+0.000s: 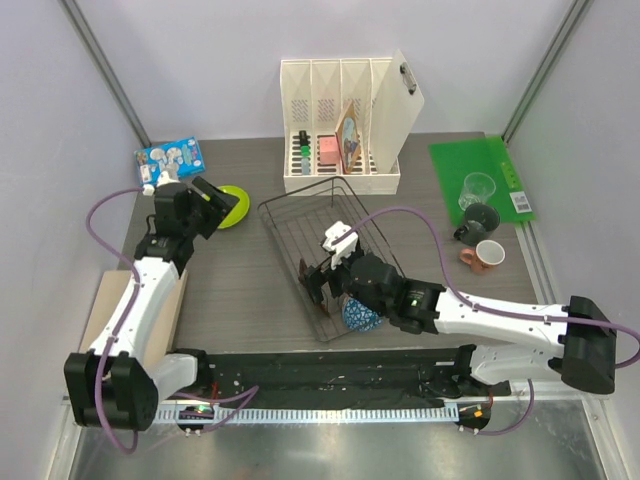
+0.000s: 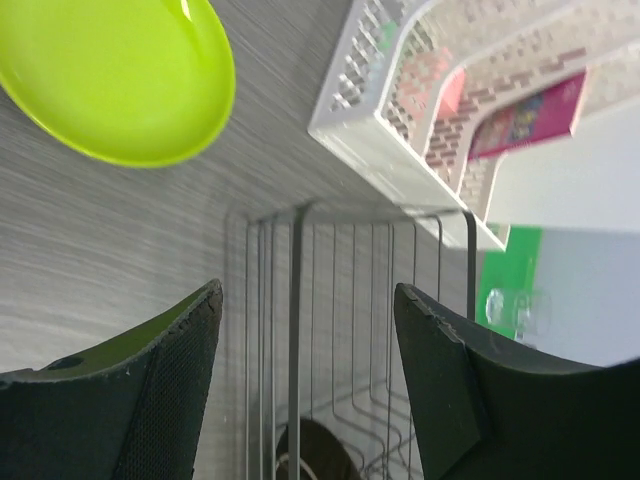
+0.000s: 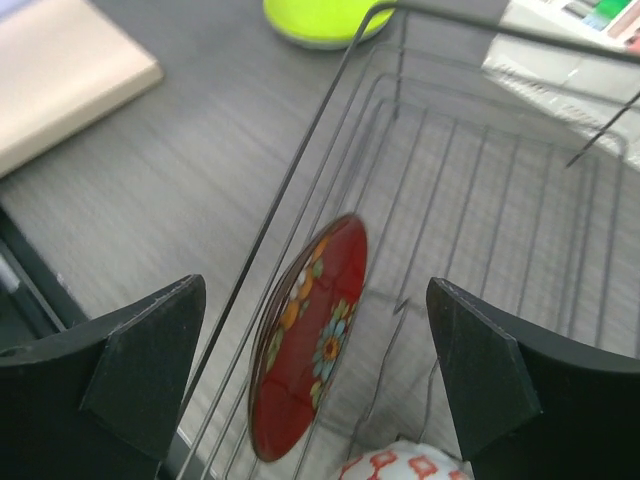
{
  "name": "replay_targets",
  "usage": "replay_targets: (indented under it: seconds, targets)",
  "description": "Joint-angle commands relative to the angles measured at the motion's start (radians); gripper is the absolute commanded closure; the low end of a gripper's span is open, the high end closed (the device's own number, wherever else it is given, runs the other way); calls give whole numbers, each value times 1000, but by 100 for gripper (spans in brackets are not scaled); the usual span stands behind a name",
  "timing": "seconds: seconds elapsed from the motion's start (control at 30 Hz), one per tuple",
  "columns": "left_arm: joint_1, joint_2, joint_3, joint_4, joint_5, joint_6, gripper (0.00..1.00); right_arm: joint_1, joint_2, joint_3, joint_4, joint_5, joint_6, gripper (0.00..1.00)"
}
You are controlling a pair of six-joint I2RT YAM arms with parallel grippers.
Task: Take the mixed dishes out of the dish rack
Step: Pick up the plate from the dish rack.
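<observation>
— Two dishes to go in the rack (image 1: 300, 225), as far as I can see?

— Yes. The red plate (image 3: 310, 340) stands on edge, leaning along the rack's side wire. The bowl (image 1: 360, 315) sits at the near end, just beside it.

— And the right gripper (image 3: 316, 287)?

— Spread wide over the red plate, one finger to each side, nothing pinched yet (the overhead view hides the plate under the wrist). As I judge it, the outer finger looks lined up with the side wire, so it should shift inward first. Then it can go down until the pads meet the plate's faces well below the rim, close squarely, and lift straight up before swinging out. A glazed plate held near its edge may swivel.

— And the green plate (image 1: 232, 205)?

— Already out, flat on the table left of the rack. The left gripper (image 2: 307, 292) hangs just beside it, jaws apart and empty.

— The small things?

— The grey mug (image 1: 478, 222) and pink mug (image 1: 487, 255) are on the table right of the rack. The glass (image 1: 478, 190) stands on the green mat (image 1: 450, 160) behind them.
</observation>
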Motion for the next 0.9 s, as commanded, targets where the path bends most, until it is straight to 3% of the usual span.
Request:
replay_targets:
  seconds: [0.0,0.27,0.63,0.7,0.8,0.87]
  targets:
    - [-37,-86,-91,-40,-13,33,31,0,-5,9,-23,-102,2,7]
    - [-43,-181,-191,-59,-16,67,32,0,-9,-70,8,-144,90,14]
    - [-63,-189,-235,-53,17,49,33,0,152,-55,49,-185,110,20]
    - [-63,-187,-237,-54,18,49,33,0,166,-57,61,-190,108,23]
    - [-63,-187,-234,-57,20,50,33,0,180,-54,66,-185,107,36]
    - [-63,-187,-231,-59,20,50,32,-2,176,-52,61,-181,98,50]
